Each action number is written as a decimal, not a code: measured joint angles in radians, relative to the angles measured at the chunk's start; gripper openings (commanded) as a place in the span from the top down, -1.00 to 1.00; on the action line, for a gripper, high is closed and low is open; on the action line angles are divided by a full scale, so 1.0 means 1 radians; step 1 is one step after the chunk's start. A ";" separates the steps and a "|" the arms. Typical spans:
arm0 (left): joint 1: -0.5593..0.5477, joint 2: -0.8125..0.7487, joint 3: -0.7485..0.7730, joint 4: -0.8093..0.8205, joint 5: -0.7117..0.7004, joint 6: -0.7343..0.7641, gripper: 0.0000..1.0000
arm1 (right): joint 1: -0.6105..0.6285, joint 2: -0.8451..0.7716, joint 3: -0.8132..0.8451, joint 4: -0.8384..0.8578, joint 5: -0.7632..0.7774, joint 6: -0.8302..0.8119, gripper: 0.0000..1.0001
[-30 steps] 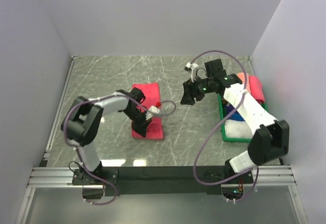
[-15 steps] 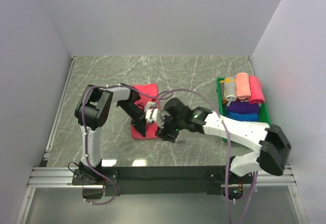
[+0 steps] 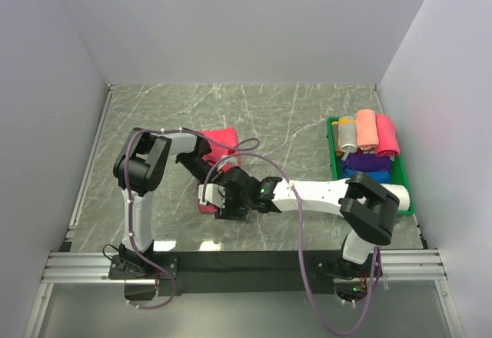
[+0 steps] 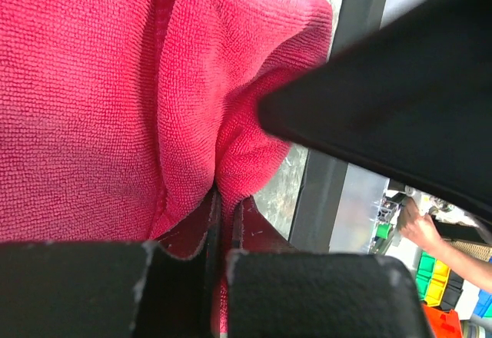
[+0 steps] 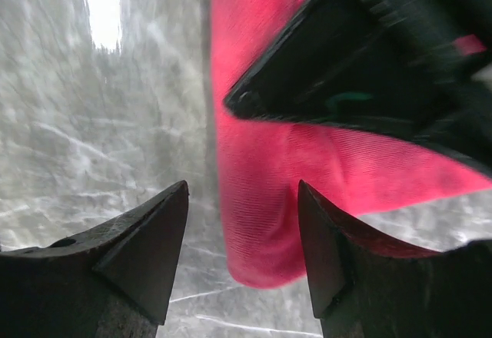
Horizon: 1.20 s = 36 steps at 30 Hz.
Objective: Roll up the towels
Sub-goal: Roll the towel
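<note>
A crimson-red towel (image 3: pixel 221 137) lies left of the table's middle, its near end bunched under both arms. My left gripper (image 3: pixel 209 187) is shut on a raised fold of this towel (image 4: pixel 92 107), the cloth pinched between its tips (image 4: pixel 223 203). My right gripper (image 3: pixel 221 204) reaches in from the right, low over the table at the towel's near end. It (image 5: pixel 243 188) is open, and its fingers straddle a hanging corner of the red towel (image 5: pixel 269 230) without touching it. Rolled pink (image 3: pixel 387 134), salmon (image 3: pixel 365 129) and blue (image 3: pixel 365 163) towels lie in a tray.
The green tray (image 3: pixel 332 134) stands at the right edge of the marble table, by the right wall. The left arm's black link (image 5: pixel 369 54) hangs just above the right gripper. White walls close the table at the back and both sides.
The right arm has moved down to the near end of the red towel. The left gripper stayed shut on the towel, whose near end has bunched up.
</note>
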 measured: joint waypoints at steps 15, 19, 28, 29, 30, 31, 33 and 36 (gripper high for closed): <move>0.037 -0.026 -0.044 0.036 0.026 -0.017 0.46 | -0.067 0.130 0.075 -0.077 -0.092 -0.024 1.00; 0.090 -0.130 -0.109 0.095 0.018 -0.030 0.25 | -0.135 0.164 0.142 -0.155 -0.246 0.011 1.00; 0.364 -0.348 -0.130 0.096 -0.030 -0.011 0.02 | -0.206 0.282 0.296 -0.438 -0.516 0.049 1.00; 0.401 -0.373 -0.131 0.092 -0.031 -0.006 -0.03 | -0.215 0.299 0.314 -0.456 -0.532 0.052 1.00; 0.434 -0.401 -0.138 0.094 -0.035 0.002 -0.07 | -0.227 0.334 0.351 -0.498 -0.566 0.055 1.00; 0.461 -0.442 -0.153 0.097 -0.046 0.013 -0.09 | -0.239 0.369 0.388 -0.534 -0.597 0.058 1.00; 0.485 -0.539 -0.196 0.102 -0.073 0.031 -0.14 | -0.265 0.430 0.456 -0.603 -0.659 0.064 1.00; 0.470 -0.769 -0.301 0.128 -0.132 0.054 -0.16 | -0.296 0.526 0.550 -0.708 -0.743 0.068 1.00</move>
